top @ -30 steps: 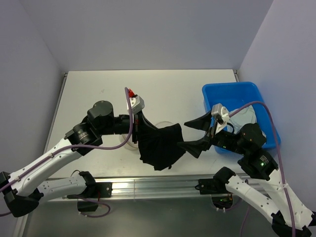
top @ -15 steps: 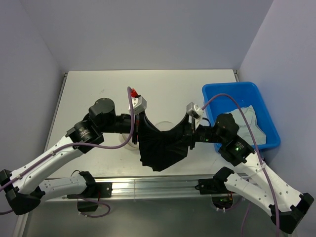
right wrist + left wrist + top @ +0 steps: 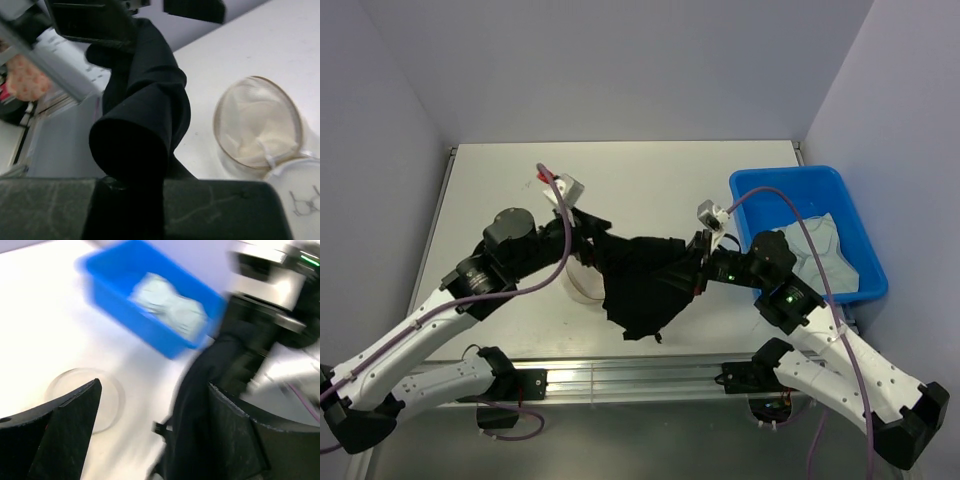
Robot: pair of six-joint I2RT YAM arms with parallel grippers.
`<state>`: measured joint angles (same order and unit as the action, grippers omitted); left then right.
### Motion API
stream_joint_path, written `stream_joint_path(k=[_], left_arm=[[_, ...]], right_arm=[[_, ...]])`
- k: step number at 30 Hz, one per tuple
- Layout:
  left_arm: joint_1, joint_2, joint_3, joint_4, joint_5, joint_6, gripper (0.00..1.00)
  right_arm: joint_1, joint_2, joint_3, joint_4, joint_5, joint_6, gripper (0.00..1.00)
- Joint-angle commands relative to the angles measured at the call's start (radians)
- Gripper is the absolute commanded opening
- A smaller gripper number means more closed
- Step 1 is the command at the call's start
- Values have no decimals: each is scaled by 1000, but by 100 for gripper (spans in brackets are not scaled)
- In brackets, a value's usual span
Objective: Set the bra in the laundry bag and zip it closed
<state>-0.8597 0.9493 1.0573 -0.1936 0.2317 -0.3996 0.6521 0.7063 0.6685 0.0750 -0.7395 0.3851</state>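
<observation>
My right gripper (image 3: 696,267) is clenched on one edge of the black bra (image 3: 645,285), right of centre in the top view. The cloth hangs from it in a loose fold well above the table (image 3: 500,180). My left gripper (image 3: 588,238) is spread wide and grasps nothing, but its fingers stand just beside the cloth. The laundry bag (image 3: 578,284) sits left of centre, partly under the bra. In the right wrist view it lies open at the right, with its lid (image 3: 295,192) in the lower right corner.

I hold only a small pinch, so the bra may slip out when I move it. A strap may catch on my open left fingers. The bag looks light, and dragging cloth may push or tip it. The blue bin (image 3: 790,185) at the right is not my target.
</observation>
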Motion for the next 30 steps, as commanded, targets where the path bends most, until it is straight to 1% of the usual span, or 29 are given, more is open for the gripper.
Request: stream_joint_path(k=[1,2,3,4,5,7,8,11,12,14,15,16,17,20,21,25,27,30], left_arm=[[111,-64,-84,-16,-325,-126,88],[137,-79,-101,-35,-363,-178,87],[181,-110,-121,-82,-438,-200,86],[197,-127,-163,-108,-475,-218,81],[211,-141,-184,-133,-511,-247,79],[235,-171,-248,-196,-561,-271,78],[238,-184,-272,-205,-566,-297,78],[238,-193,-361,-204,-542,-355,78],[240,-196,-382,-196,-531,-366,77],[238,-196,-428,-188,-538,-398,74],[240,-199,-445,-182,-542,-404,73],[238,-202,-476,-175,-546,-409,70],[241,-204,-491,-140,-545,-410,68],[245,-184,-533,-87,-540,-413,62],[246,-164,-540,-32,-519,-410,61],[275,-101,-577,95,-462,-423,54],[281,-66,-586,129,-454,-416,53],[300,-49,-611,218,-424,-406,43]], right_arm=[[-2,36,60,25,141,12,0],[-2,41,68,19,222,18,0],[-2,44,74,23,256,20,0],[-2,51,86,28,288,23,0],[-2,58,89,37,352,40,0],[-2,80,83,98,394,57,0],[-2,96,80,155,431,83,0],[-2,160,63,270,465,139,0],[-2,177,63,340,491,152,0],[1,226,65,397,523,179,0],[4,240,62,467,544,187,0],[10,271,56,501,577,196,0],[14,292,54,567,580,198,0],[37,372,42,655,626,221,0],[44,393,37,699,640,225,0],[53,527,22,785,644,267,0],[57,562,13,832,641,284,0],[61,622,-7,879,634,296,0]])
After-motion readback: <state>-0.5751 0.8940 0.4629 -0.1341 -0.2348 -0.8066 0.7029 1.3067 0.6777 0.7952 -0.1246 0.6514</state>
